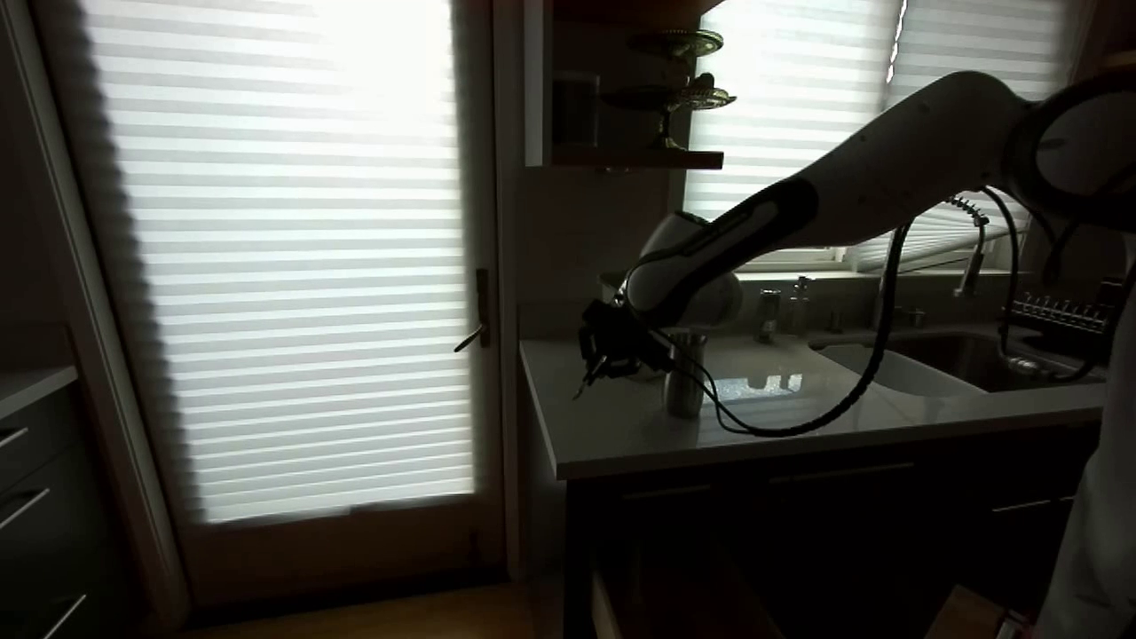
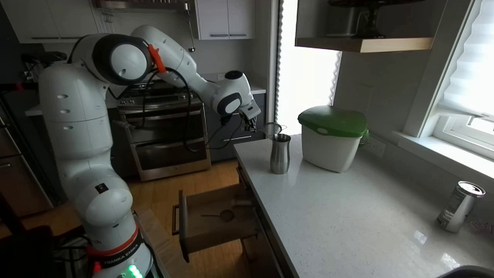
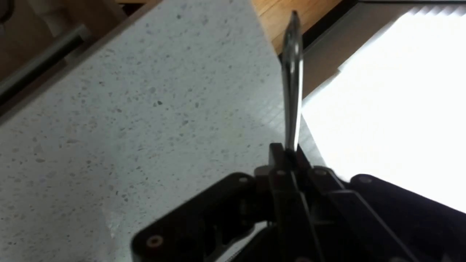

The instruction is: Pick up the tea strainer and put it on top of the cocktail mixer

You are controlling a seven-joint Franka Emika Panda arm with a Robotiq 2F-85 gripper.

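1. So, the pincer (image 3: 290, 154) is clamped on its prize: in the wrist view the two dark tips squeeze a slim, shiny length of the tea strainer (image 3: 292, 80), which pokes straight out past them, pretty much edge-on.
2. The strainer's round wire head (image 2: 272, 129) shows up in an exterior view, right by the pincer and held up off the surface (image 2: 370, 208).
3. The cocktail mixer (image 2: 280, 154) stands upright on the surface, near the corner. It's a waisted metal tumbler. The strainer is off to the side of it nearer the door (image 1: 293, 266); can't tell how wide the gap is.
4. The arm (image 2: 177, 58) stretches out over the surface, and in an exterior view a black cable (image 1: 785, 433) droops from it, with thinner leads crossing in front of the mixer.
5. There's a white bin with a green lid (image 2: 332, 139) just beside the mixer, plus a silvery can (image 2: 461, 206) well apart from both.
6. Down below, a drawer (image 2: 184, 224) hangs open with a round-headed utensil (image 2: 227, 215) lying inside, too dim to say what kind.
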